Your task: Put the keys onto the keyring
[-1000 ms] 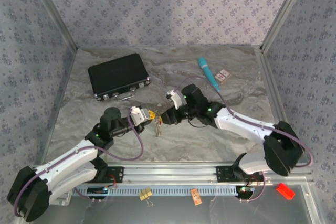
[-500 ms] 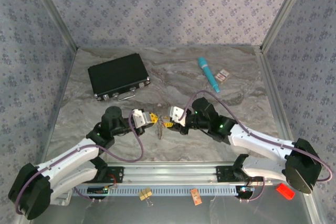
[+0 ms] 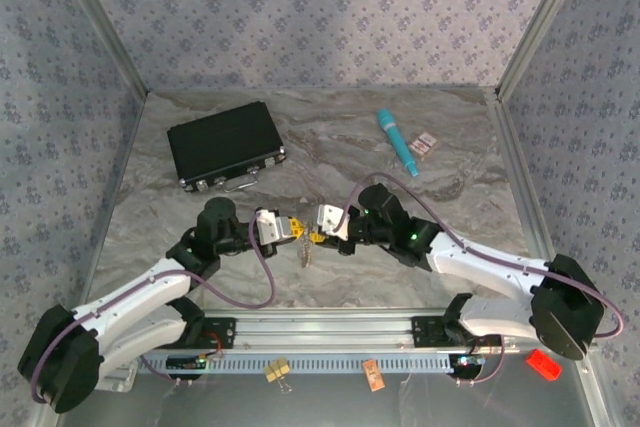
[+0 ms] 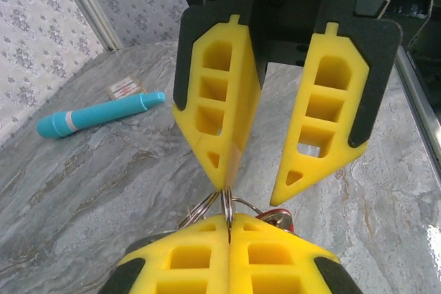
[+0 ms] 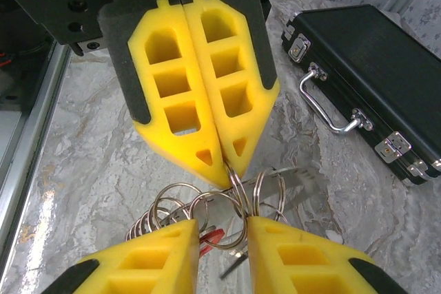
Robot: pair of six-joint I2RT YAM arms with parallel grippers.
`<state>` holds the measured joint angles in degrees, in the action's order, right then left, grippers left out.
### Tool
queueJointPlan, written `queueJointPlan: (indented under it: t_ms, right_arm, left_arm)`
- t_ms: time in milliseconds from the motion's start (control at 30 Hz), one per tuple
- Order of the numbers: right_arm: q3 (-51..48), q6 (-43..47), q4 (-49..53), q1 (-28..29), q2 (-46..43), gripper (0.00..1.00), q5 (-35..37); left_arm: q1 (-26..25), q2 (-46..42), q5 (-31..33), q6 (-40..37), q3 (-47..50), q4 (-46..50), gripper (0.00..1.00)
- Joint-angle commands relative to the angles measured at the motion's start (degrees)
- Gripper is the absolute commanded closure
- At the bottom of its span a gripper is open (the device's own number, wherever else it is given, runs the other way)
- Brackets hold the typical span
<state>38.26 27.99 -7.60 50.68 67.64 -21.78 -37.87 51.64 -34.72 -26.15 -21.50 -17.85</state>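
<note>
Found left end effector clamped shut on one coil of the keyring, mid-surface between the arms. Noted bunch trailing from that pinch toward the near edge, long axis near-to-far. Found right end effector parted, straddling the coils, gripping nothing. Keys partly hidden behind it; contact with surface impossible to tell. Recorded right forearm nearer the front rail than a second ago.

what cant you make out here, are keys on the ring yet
Top external: the keyring is too small to read between the left claw and right claw.
Left wrist: the left claw's pads hide most of the keyring.
Right wrist: the right claw's fingers cover the rings' lower part and a red piece, so whether the key is threaded is unclear.
Right wrist: the black case is cut off by the right edge.
</note>
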Motion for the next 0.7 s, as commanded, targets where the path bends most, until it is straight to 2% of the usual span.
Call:
queueJointPlan:
  t_ms: [0,300,567,633,667]
  right_arm:
    - [2.27,0.76,-1.37,0.03,0.43,0.74,-0.04]
    - [2.89,0.49,-2.07,0.08,1.79,0.75,-1.91]
    - [3.88,1.49,-0.14,0.06,1.72,0.99,-2.78]
    - [4.8,2.19,1.41,0.28,1.4,1.0,-2.83]
    - [5.17,2.69,2.24,0.38,1.31,1.0,-2.7]
  left_arm:
    - [0.25,0.13,-3.42,-1.48,-1.97,-0.1,1.0]
    - [0.21,0.39,-4.19,-1.27,-1.97,-0.24,1.0]
    - [0.24,0.31,-1.71,-0.01,-1.88,-0.38,1.0]
    - [0.23,0.09,0.19,0.4,-2.25,0.57,1.0]
    - [0.24,0.04,1.02,0.42,-2.47,1.21,0.97]
